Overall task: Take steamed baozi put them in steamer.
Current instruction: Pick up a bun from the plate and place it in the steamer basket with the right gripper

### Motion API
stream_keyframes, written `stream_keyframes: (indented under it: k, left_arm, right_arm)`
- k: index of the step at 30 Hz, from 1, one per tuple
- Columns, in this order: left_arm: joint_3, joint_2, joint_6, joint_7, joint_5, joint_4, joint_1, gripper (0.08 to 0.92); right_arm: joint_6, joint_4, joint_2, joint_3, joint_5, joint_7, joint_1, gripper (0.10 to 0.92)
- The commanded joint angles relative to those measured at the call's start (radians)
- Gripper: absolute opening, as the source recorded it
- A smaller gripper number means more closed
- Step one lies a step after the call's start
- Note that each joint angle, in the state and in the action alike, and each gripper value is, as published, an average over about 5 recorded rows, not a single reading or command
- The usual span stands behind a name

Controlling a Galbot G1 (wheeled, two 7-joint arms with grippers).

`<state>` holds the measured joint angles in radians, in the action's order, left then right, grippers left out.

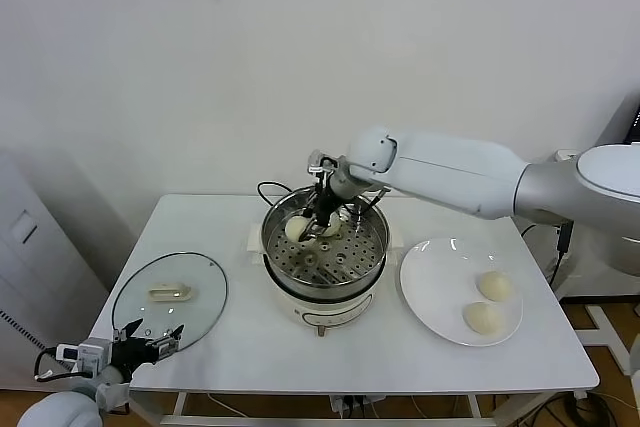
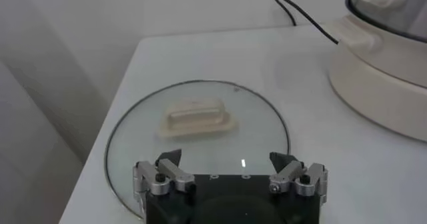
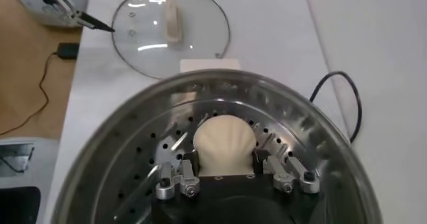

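Observation:
The steel steamer [image 1: 345,259] stands on its white cooker base at the table's middle. My right gripper [image 1: 320,221] reaches down into its back left part and is shut on a cream-white baozi [image 1: 296,230]. In the right wrist view the baozi [image 3: 224,139] sits between the fingers of the right gripper [image 3: 225,157], low over the perforated floor [image 3: 137,172]. A second pale patch [image 1: 331,231] beside the gripper is mostly hidden. Two more baozi [image 1: 493,285] [image 1: 482,318] lie on the white plate [image 1: 430,282] to the right. My left gripper [image 1: 150,341] is open and empty.
The glass lid [image 1: 170,297] with its white handle [image 2: 197,115] lies flat on the table's left, just ahead of the left gripper [image 2: 227,159] at the front left corner. A black cord [image 1: 270,189] runs behind the steamer. A wall stands close behind the table.

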<state>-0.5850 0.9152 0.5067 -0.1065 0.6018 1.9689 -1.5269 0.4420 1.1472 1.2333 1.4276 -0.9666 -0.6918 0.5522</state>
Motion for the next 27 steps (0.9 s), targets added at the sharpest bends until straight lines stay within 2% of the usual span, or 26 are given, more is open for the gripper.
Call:
stream_keyframes:
  k: [1, 10, 17, 21, 27]
  left_arm:
    - [0.0, 0.0, -0.001, 0.0, 0.001, -0.003, 0.001, 0.823]
    - [0.001, 0.001, -0.001, 0.001, 0.001, -0.005, 0.001, 0.823]
    - [0.0, 0.001, -0.001, 0.001, 0.001, -0.004, 0.001, 0.823]
    - [-0.001, -0.002, -0.002, 0.001, 0.002, -0.006, 0.0, 0.823]
    - [-0.003, -0.006, -0.003, 0.001, 0.002, -0.005, -0.002, 0.823]
  right_arm:
    - [0.019, -0.018, 0.031, -0.005, 0.002, 0.037, -0.046, 0.492]
    - [0.02, -0.031, 0.035, -0.009, 0.017, 0.039, -0.068, 0.51]
    - [0.02, -0.033, 0.025, -0.024, 0.014, 0.038, -0.061, 0.693]
    - [0.014, -0.02, -0.004, -0.033, 0.015, -0.01, -0.021, 0.791]
    - [-0.037, 0.02, -0.14, -0.007, 0.078, -0.19, 0.105, 0.822]
